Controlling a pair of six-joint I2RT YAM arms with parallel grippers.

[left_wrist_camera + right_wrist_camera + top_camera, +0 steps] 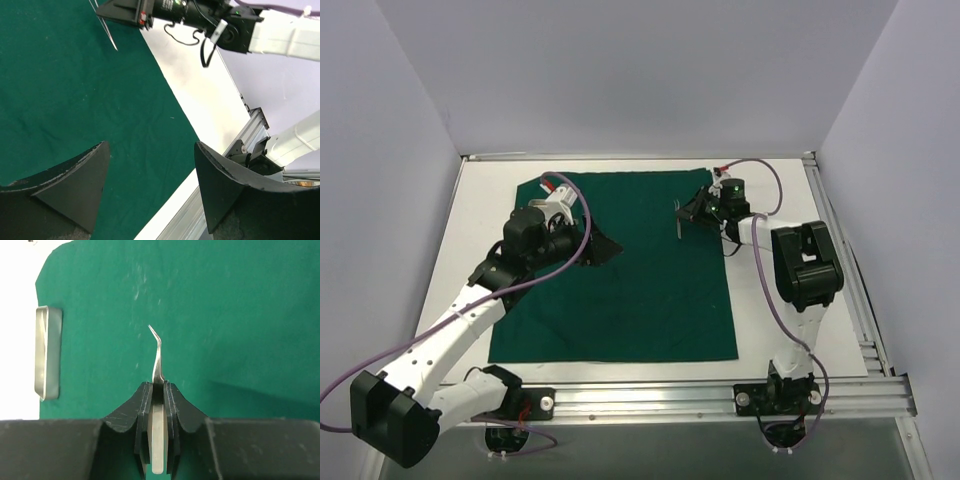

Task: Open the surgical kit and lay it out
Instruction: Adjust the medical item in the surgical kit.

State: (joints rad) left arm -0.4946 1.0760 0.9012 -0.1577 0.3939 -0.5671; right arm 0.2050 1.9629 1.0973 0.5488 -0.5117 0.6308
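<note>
Right claw (157, 386) clamped on instrument (158, 355) around its middle, bent tip poking out above cloth (640, 300). Left claw (151, 150) spread wide, holding nothing, hovers over cloth. Cloth flat on surface (485, 200). Tray (48, 352) at cloth edge.

Instrument: light, stiff, thin, slick steel. Likely to pivot in pads, so better held mid-shank on flat faces. Cloth: soft, pinch at corner. No readable labels or writing.
</note>
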